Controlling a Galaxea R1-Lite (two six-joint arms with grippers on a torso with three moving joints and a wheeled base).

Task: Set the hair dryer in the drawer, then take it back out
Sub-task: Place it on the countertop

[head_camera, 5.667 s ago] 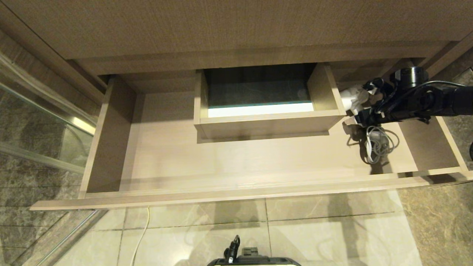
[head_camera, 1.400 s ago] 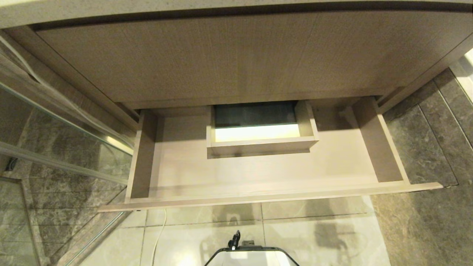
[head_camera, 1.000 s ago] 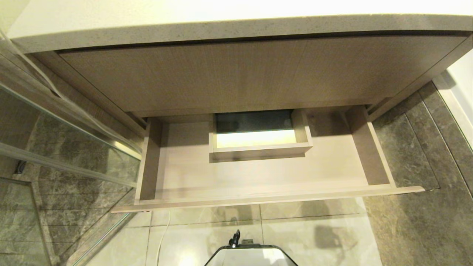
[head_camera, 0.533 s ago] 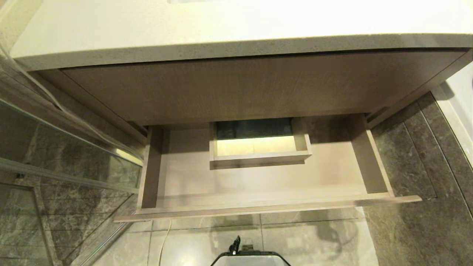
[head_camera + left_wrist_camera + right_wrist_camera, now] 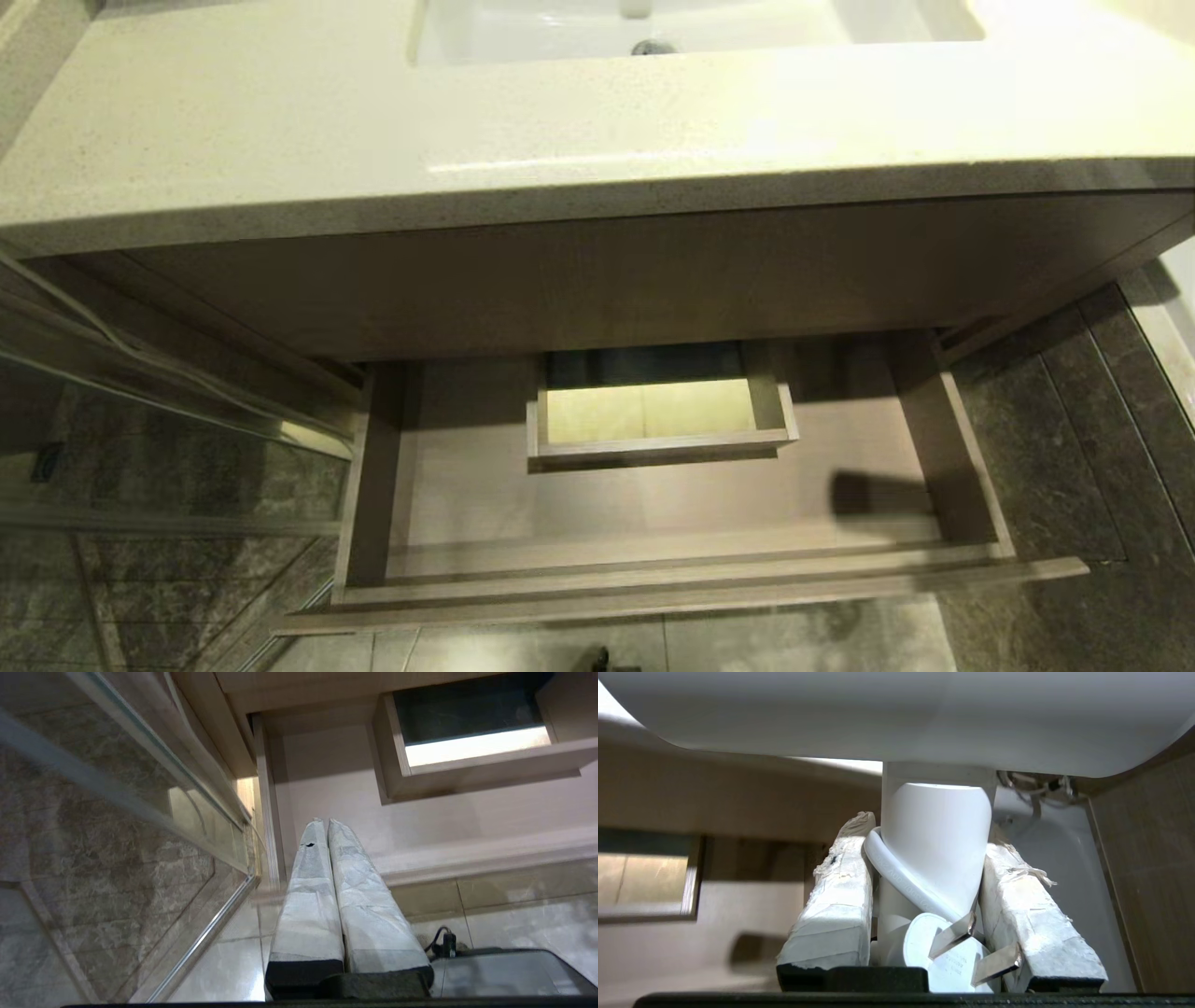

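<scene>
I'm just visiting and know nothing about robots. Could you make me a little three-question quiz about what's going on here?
1. True or false: the drawer is open.
2. What is the right gripper clamped on?
3. The left gripper has its fingers: A) pressed together, holding nothing B) spread around a towel

Key:
1. True; nothing lies in it.
2. The white hair dryer, with its cord and plug against the handle.
3. A.

The dryer (image 5: 936,830) is plain white, the drawer (image 5: 653,523) light-brown wood grain, the surface (image 5: 373,140) speckled cream, the floor (image 5: 1055,448) dark marbled tile.
</scene>
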